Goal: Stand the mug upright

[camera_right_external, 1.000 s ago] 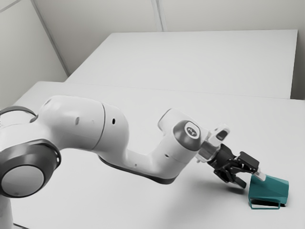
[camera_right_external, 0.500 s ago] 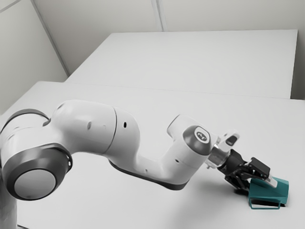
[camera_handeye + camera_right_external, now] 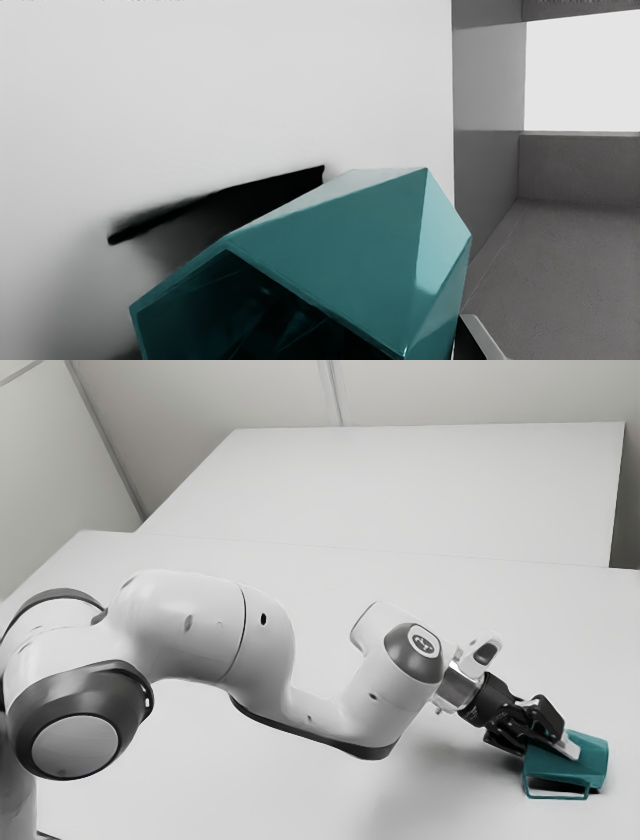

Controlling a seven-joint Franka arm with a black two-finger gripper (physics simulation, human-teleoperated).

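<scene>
In the exterior view, a pale table (image 3: pixel 250 790) spans the lower frame; light walls (image 3: pixel 190 410) (plainly seamed) rise behind.

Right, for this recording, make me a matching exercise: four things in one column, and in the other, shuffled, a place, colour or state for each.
1. mug
2. mug's handle
3. hand
4. arm

A. mostly white, coming in from the exterior view's left
B. lying on its side, open end toward the wrist camera
C. mostly black, right at the mug
D. a thin teal loop

Pairs: 1-B, 2-D, 3-C, 4-A
</scene>
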